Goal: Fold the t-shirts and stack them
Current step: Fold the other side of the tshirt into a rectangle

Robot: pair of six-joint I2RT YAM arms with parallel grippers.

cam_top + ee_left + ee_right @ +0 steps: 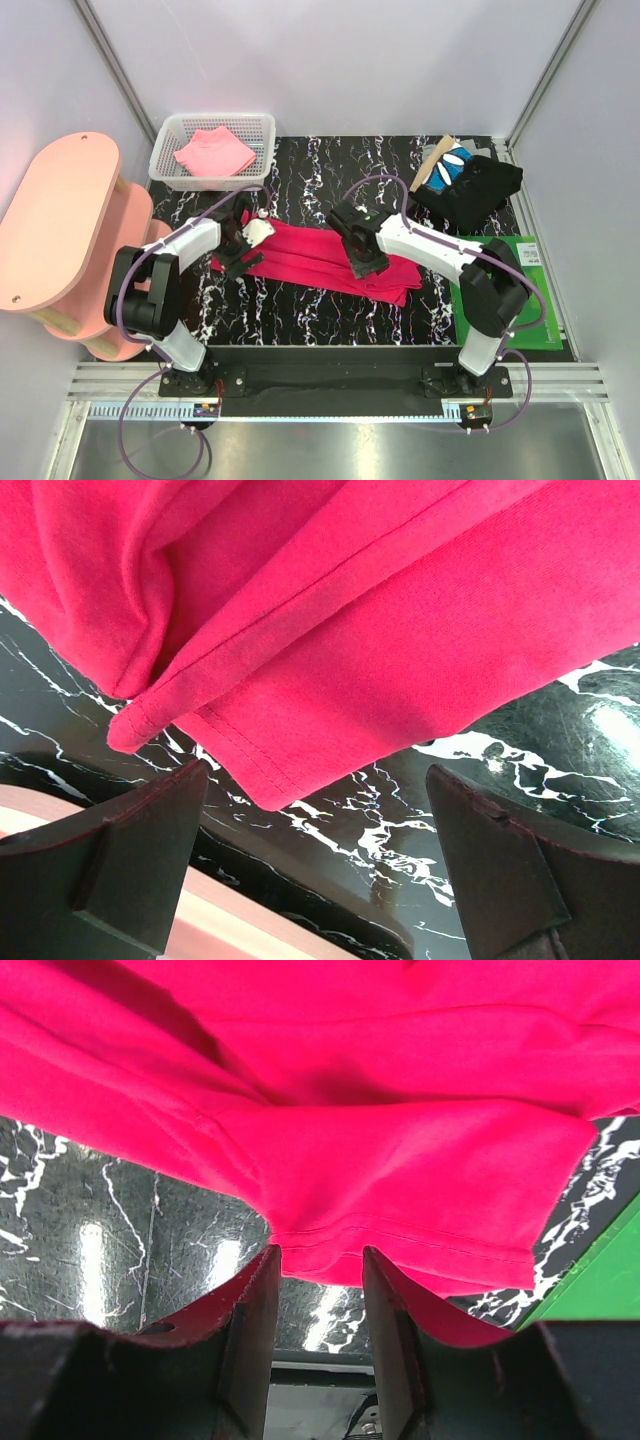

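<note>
Left: my left gripper (318,772) is spread wide, straddling the left hem corner of the crimson t-shirt (310,257), clear of the cloth. Shirt lies as a long band mid-worktop (300,312). Right: my right gripper (318,1250) is narrowed with a gap showing, tips at the near hem, pinching nothing. Step, I judge: taking hold for a fold. Next: the right closes on the hem.

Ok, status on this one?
Left fingers wide open at red t-shirt's left end. Right fingers half open at its hem, no grip seen. Shirt flat, partly folded. Nothing on it.
</note>
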